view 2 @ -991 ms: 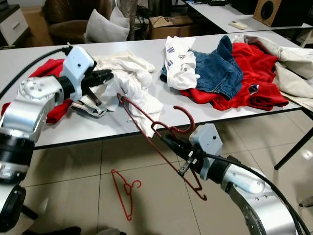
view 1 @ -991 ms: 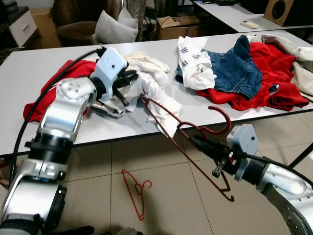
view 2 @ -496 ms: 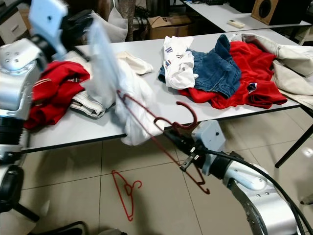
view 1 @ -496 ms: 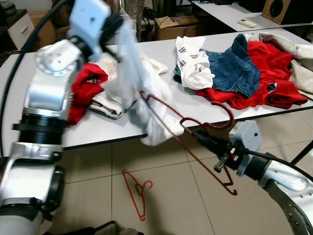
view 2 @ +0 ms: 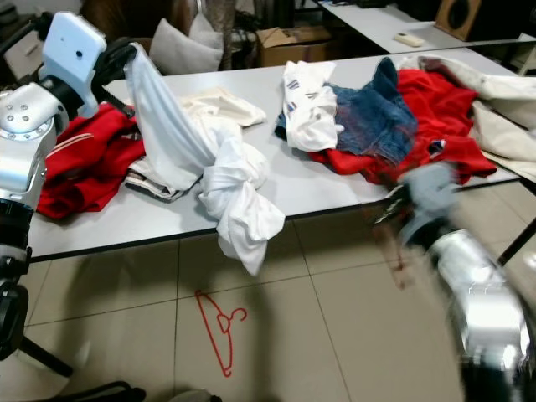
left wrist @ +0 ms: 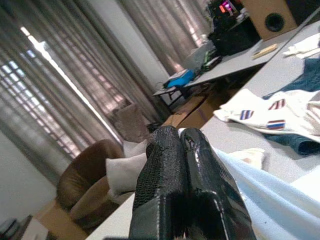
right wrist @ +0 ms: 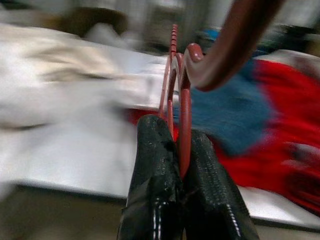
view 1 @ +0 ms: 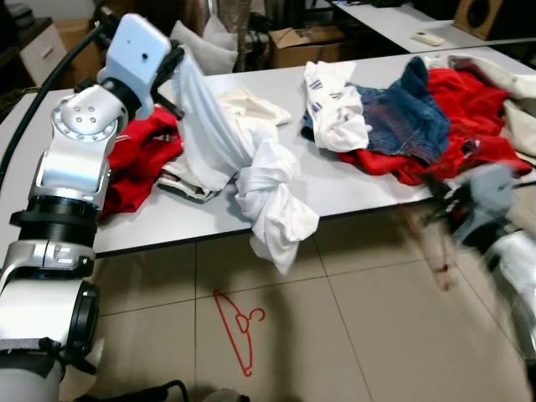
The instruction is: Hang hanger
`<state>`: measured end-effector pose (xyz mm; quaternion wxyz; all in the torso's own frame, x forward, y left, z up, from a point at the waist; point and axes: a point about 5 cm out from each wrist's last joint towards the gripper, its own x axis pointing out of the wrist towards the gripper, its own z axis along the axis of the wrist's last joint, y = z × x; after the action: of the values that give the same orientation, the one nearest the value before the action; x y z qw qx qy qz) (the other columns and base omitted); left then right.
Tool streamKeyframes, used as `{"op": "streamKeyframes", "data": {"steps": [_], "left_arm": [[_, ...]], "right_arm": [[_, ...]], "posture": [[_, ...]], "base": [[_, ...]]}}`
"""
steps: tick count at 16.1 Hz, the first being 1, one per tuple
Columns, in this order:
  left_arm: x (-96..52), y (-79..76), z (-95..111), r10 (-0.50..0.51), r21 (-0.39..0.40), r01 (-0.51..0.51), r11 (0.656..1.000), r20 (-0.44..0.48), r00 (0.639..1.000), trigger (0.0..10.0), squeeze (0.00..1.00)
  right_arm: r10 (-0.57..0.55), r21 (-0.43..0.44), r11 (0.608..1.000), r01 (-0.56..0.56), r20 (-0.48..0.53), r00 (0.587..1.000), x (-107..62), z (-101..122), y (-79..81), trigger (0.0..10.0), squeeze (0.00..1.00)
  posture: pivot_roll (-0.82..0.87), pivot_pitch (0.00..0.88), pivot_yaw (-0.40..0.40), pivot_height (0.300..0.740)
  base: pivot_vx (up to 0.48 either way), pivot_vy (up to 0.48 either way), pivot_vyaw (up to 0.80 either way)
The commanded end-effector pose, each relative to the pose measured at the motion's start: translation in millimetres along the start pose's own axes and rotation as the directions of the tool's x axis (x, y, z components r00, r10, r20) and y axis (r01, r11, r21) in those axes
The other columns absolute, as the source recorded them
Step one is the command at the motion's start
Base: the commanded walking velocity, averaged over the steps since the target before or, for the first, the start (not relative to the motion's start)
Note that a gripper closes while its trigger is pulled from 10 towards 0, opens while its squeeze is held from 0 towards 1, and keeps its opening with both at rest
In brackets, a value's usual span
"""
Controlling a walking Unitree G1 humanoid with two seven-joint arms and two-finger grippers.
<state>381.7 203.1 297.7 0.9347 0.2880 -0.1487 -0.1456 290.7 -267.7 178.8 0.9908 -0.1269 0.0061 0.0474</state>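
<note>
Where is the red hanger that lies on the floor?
In the left eye view, the red hanger lies on the tiled floor in front of the table, below the hanging end of the white garment held up by the left hand.

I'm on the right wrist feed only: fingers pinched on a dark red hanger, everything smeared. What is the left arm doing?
Observer: The left gripper is shut on a white garment, raised above the left part of the table. The cloth trails over the front edge.
Operator: Where's my gripper against the table?
Observer: The right gripper, shut on its dark red hanger, is a blur by the table's front edge, near the red and denim clothes pile.
Operator: Any other hanger around?
Observer: Yes, a second red hanger lies on the tile floor, below the hanging cloth.
</note>
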Motion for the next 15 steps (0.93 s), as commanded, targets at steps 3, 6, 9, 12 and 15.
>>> {"op": "streamKeyframes", "data": {"steps": [3, 6, 9, 12, 15], "left_arm": [[1.1, 13.9, 3, 0.049, 0.026, -0.049, 0.998, 0.000, 0.999, 0.0, 0.00], [12.0, 7.4, -1, 0.032, -0.100, -0.032, 0.995, -0.006, 0.999, 0.0, 0.00], [44.1, 47.1, 89, 0.153, -0.146, -0.119, 0.982, 0.247, 0.957, 0.0, 0.00], [38.7, 77.7, 132, 0.263, -0.163, -0.219, 0.962, 0.344, 0.902, 0.0, 0.00], [47.1, 52.4, 80, 0.172, -0.044, -0.167, 0.985, 0.149, 0.974, 0.0, 0.00]], "right_arm": [[0.189, 0.037, 0.979, -0.198, 0.174, 0.966, -2.1, 33, 7.9, 10.0, 0.00], [0.426, 0.044, 0.895, -0.443, 0.201, 0.882, -14.1, 33, 46.3, 10.0, 0.00], [0.439, 0.019, 0.894, -0.449, 0.175, 0.881, -8.2, 26, 56.0, 10.0, 0.00], [0.429, 0.047, 0.894, -0.446, 0.202, 0.881, -11.9, 31, 57.5, 10.0, 0.00], [0.561, 0.056, 0.813, -0.580, 0.190, 0.806, -33.9, 27, 79.4, 10.0, 0.00]], "posture": [[-0.12, 0.000, 0.077, 0.710], [-0.11, 0.000, 0.056, 0.710], [-0.12, 0.000, 0.059, 0.710], [-0.13, 0.000, 0.086, 0.710], [-0.13, 0.000, 0.083, 0.710]], "base": [[0.000, 0.000, 0.00], [0.000, 0.000, 0.00], [0.000, 0.000, 0.00], [0.000, 0.000, 0.00], [0.000, 0.000, 0.00]]}}
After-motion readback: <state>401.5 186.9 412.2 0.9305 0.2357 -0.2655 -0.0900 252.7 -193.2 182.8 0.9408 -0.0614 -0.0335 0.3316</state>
